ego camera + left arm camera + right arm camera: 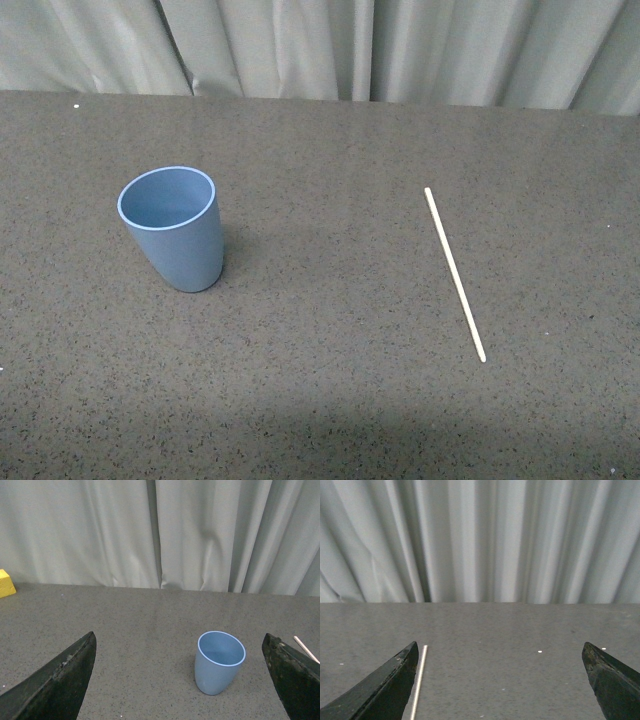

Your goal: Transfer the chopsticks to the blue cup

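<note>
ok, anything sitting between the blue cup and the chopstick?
No. In the front view, only bare grey tabletop lies between the blue cup and the chopstick.

backdrop: pleated pale grey curtain along far edge | surface: dark speckled tabletop | yellow block near curtain | light: soft

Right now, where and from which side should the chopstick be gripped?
Near its middle, from straight above, jaws closing across its width. The chopstick lies flat on the table, thin and straight, so a side approach likely can't get under it. Being on the robot's right, it suits the open right gripper.
</note>
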Tool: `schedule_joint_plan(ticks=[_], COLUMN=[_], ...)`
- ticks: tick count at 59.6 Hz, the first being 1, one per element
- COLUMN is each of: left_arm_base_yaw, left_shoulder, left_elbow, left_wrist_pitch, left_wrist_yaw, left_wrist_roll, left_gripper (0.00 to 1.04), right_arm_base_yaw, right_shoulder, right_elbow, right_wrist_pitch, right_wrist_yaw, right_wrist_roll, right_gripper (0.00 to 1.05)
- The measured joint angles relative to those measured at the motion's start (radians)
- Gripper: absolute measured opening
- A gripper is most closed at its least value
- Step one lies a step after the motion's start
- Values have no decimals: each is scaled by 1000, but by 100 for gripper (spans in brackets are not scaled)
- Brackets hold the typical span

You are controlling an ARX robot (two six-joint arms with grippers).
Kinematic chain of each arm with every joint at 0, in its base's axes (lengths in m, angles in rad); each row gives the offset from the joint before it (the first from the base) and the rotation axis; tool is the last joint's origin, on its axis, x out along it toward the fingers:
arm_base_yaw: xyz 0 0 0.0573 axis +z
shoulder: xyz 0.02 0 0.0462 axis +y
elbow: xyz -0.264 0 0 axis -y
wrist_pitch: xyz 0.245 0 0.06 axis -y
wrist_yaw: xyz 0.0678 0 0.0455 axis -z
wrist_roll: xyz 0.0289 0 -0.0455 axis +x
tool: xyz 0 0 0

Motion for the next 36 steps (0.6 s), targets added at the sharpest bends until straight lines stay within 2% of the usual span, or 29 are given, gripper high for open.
schedule_joint_plan(ticks=[6,14,24,36], left_arm_base_yaw=[0,0,0,0], left_shoulder=[0,0,0,0], left_elbow=[0,0,0,0], left_wrist_pitch=[0,0,0,0], left_wrist_yaw=[0,0,0,0], left_wrist_roll=[0,0,0,0], left_gripper=[98,98,98,98], right_arm_base_yaw=[35,64,98,98], right_shoulder=[207,584,1047,1432], right_elbow=[31,148,376,654], right_wrist_pitch=[112,251,146,-3], right_wrist_yaw=[-14,-51,-139,-157], right_wrist_roll=[-126,-109,-26,50], right_gripper=[95,95,95,95])
